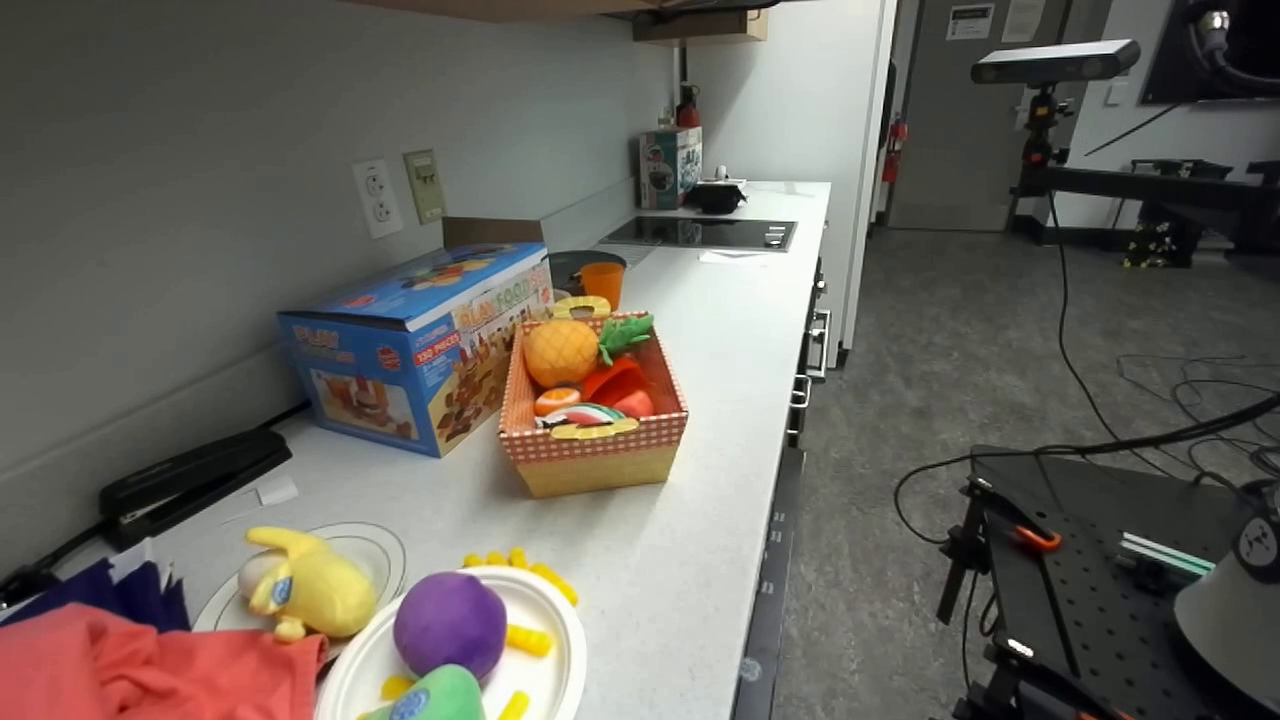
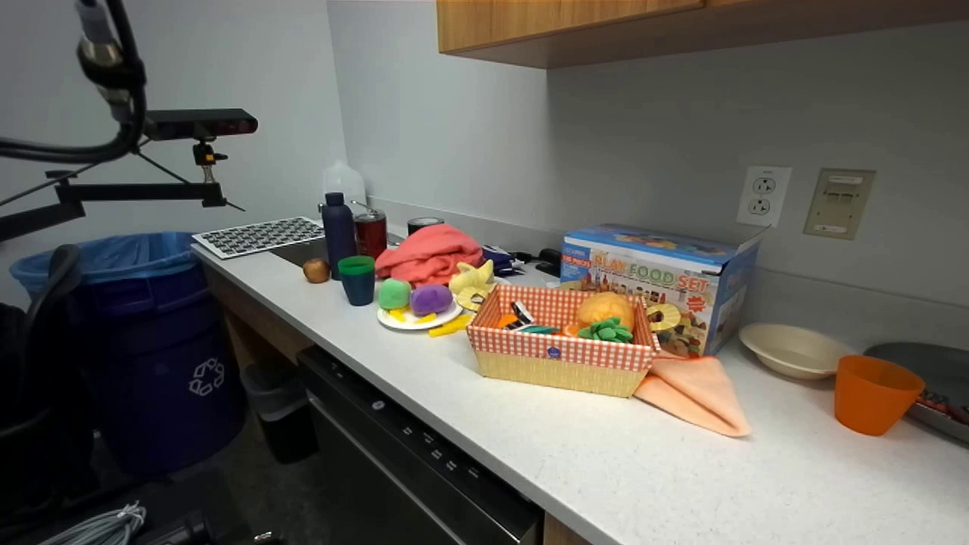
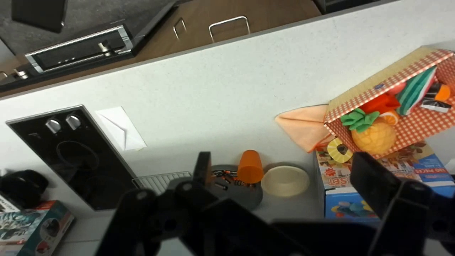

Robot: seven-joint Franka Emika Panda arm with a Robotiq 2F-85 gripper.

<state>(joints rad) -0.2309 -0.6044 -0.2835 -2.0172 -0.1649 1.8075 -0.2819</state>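
Observation:
My gripper (image 3: 282,161) is open in the wrist view, its two black fingers far apart with nothing between them. It hovers above the counter; the exterior views do not show its fingers. Beyond the fingers lie a cream bowl (image 3: 285,180) and an orange cup (image 3: 250,166), both on the counter by a dark grey plate (image 3: 245,199) with small dark and orange pieces. The checkered basket (image 3: 378,97) holds a toy pineapple (image 3: 375,137), a toy watermelon slice (image 3: 414,90) and other toy food. A peach cloth (image 3: 305,124) lies partly beside the basket.
A blue play-food box (image 2: 643,280) stands against the wall behind the basket. A white plate (image 1: 560,650) bears purple and green plush toys. A red cloth (image 2: 431,253), dark bottle (image 2: 338,235) and green-blue cups (image 2: 357,281) stand farther along. A cooktop (image 3: 71,153) and wooden cabinets (image 2: 606,34) border the counter.

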